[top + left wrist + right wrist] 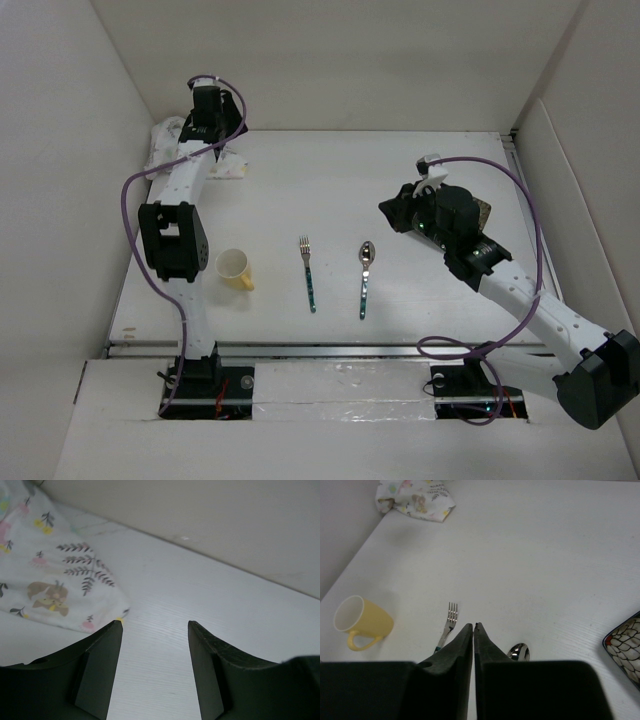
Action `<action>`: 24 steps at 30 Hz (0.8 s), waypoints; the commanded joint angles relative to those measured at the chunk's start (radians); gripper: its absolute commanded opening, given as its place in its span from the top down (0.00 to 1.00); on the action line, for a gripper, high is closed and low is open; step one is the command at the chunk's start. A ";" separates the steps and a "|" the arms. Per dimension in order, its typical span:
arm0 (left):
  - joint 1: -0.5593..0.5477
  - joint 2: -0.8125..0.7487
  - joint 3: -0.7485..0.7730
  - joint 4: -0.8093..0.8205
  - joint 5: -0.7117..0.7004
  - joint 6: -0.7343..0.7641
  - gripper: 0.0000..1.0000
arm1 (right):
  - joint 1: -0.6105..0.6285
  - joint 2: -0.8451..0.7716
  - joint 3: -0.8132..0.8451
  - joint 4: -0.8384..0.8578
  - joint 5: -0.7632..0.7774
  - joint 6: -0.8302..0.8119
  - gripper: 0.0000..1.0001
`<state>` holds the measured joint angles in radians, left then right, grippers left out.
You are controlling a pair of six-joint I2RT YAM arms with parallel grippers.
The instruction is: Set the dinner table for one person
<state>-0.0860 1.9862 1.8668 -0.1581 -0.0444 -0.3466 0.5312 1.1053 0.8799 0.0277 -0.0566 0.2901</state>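
Note:
The white dinner table (320,190) holds a yellow mug (234,268), a fork (309,272) and a spoon (365,275), both with teal handles, side by side near the front. A crumpled animal-and-leaf placemat (168,135) lies in the far left corner. My left gripper (213,98) is open and empty above the table just right of the placemat (45,580). My right gripper (392,212) is shut and empty, raised right of the spoon. The right wrist view shows the fork (451,614), spoon (519,651) and mug (362,621) below the gripper (473,626).
A dark patterned plate (487,213) sits at the right, mostly hidden under my right arm; its edge shows in the right wrist view (625,645). White walls enclose the table at the back and on both sides.

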 commanded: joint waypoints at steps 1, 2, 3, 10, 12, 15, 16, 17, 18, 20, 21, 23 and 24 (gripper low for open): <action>0.097 0.194 0.162 -0.230 0.006 -0.034 0.48 | -0.005 -0.025 -0.007 0.023 0.008 -0.012 0.84; 0.106 0.222 0.226 -0.263 0.005 -0.032 0.47 | -0.005 -0.027 -0.013 0.031 -0.002 -0.011 0.77; 0.106 0.250 0.251 -0.274 -0.005 -0.028 0.47 | -0.005 -0.030 -0.024 0.044 -0.026 -0.008 0.58; 0.097 0.407 0.336 -0.287 -0.087 0.018 0.41 | 0.038 0.043 -0.042 0.109 -0.065 -0.003 0.34; 0.097 0.430 0.336 -0.282 -0.092 0.026 0.40 | 0.049 0.073 -0.018 0.092 -0.069 -0.008 0.34; 0.088 0.485 0.339 -0.276 -0.132 0.054 0.39 | 0.070 0.128 -0.018 0.136 -0.062 0.009 0.34; 0.088 0.499 0.339 -0.276 -0.132 0.054 0.39 | 0.070 0.128 -0.018 0.141 -0.061 0.011 0.34; 0.088 0.510 0.348 -0.278 -0.130 0.058 0.40 | 0.070 0.148 -0.015 0.144 -0.052 0.012 0.34; 0.088 0.520 0.357 -0.279 -0.126 0.055 0.50 | 0.082 0.157 -0.006 0.146 -0.049 0.014 0.34; 0.088 0.530 0.359 -0.256 -0.101 0.049 0.71 | 0.091 0.175 0.007 0.147 -0.032 0.012 0.34; 0.088 0.527 0.358 -0.251 -0.085 0.054 0.88 | 0.092 0.189 0.023 0.144 -0.028 0.011 0.34; 0.088 0.508 0.359 -0.236 -0.039 0.037 1.00 | 0.101 0.200 0.034 0.136 -0.011 0.012 0.34; 0.078 0.494 0.351 -0.221 -0.010 0.028 1.00 | 0.101 0.208 0.039 0.140 -0.008 0.012 0.34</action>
<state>-0.0048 2.5031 2.1902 -0.4122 -0.1181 -0.3042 0.6174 1.3117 0.8562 0.0910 -0.0959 0.2993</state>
